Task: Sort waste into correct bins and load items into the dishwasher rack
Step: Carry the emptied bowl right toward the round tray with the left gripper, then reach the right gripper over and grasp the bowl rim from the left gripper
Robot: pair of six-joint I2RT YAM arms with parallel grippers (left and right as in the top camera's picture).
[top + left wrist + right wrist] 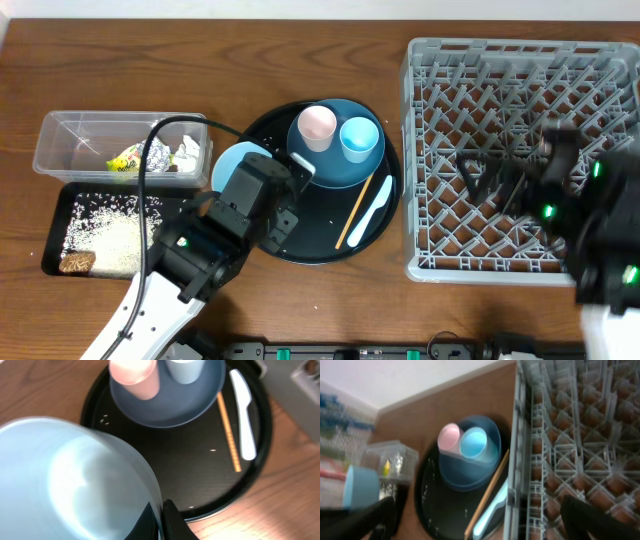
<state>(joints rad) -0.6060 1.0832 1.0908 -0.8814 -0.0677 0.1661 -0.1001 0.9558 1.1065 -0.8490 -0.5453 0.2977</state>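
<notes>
Overhead view of a wooden surface (pixel 200 60) with two robot arms. The left arm rises from the bottom edge and bends up and to the right, so that its left claw (pixel 162 517) sits over the left part of a round black tray (pixel 310 235). The fingers are pinched narrow on the rim of a pale bowl (pixel 232 165), which fills the space just left of the claw; whether the bowl rests on the tray cannot be told. Ahead of this claw lies a dark blue plate (pixel 330 172) carrying a pink cup (pixel 318 125) and a light blue cup (pixel 359 138), side by side. Ahead and to the claw's right, a thin wooden chopstick (pixel 355 208) and a white plastic knife (pixel 372 212) lie alongside each other on the tray. Off to the claw's left stands a clear tub (pixel 70 135) holding a yellow-green wrapper (pixel 128 160), a foil ball (pixel 157 155) and white paper (pixel 188 155). Nearer the arm's base is a shallow black rectangular tray (pixel 55 215) with loose rice (pixel 115 235) and a small brown lump (pixel 76 262). The right arm comes in from the lower right and hangs over the grey dishwasher rack (pixel 520 60) – its right claw (pixel 490 175) is spread wide and holds nothing, with the rack's grid beneath it and the round tray off beyond its fingertips.
</notes>
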